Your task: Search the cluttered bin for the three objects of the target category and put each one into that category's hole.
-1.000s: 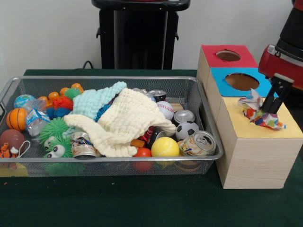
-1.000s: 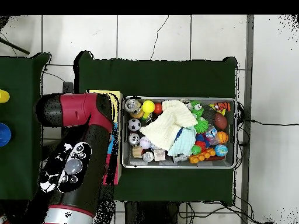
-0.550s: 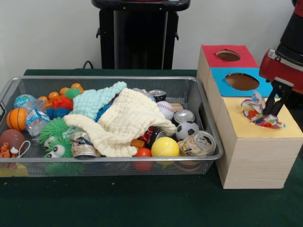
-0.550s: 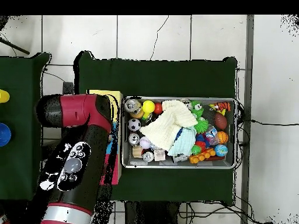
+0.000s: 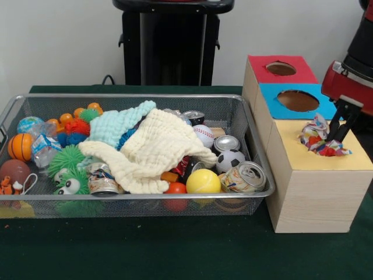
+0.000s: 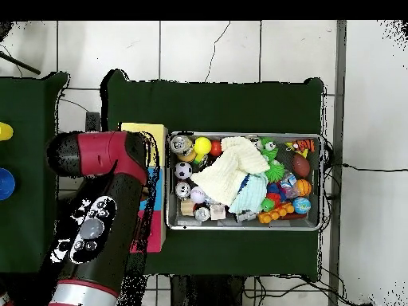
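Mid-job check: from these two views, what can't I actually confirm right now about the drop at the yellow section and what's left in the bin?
- Yellow section hole: front view, hidden under the crumpled wrapper; overhead, the arm covers the box.
- Gripper grip: fingertips buried in the wrapper, open or shut unreadable.
- Bin contents under the cream cloth and teal cloth: hidden in both views.
- Can labels: too small.

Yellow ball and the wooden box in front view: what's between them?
In the front view, a crushed can and the wire bin's wall lie between the yellow ball and wooden box.
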{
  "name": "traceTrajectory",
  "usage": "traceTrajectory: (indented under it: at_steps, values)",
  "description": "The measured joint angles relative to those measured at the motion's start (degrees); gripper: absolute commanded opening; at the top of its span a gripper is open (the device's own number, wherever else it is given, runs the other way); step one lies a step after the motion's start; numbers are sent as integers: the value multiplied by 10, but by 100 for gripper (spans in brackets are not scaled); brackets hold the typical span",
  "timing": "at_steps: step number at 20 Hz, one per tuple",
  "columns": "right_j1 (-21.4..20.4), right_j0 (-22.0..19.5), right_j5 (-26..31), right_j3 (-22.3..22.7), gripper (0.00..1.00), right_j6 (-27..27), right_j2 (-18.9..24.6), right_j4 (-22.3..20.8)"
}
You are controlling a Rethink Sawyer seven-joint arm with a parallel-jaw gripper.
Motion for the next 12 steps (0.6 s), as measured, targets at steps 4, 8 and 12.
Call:
traceTrajectory:
  at_steps: [4,8,12]
  values:
    - [1,3,0,0,0,0,-3,4]
    - [-1,1,0,1,0,0,-2,4]
    - [-5,-9,0,2,0,0,-2,4]
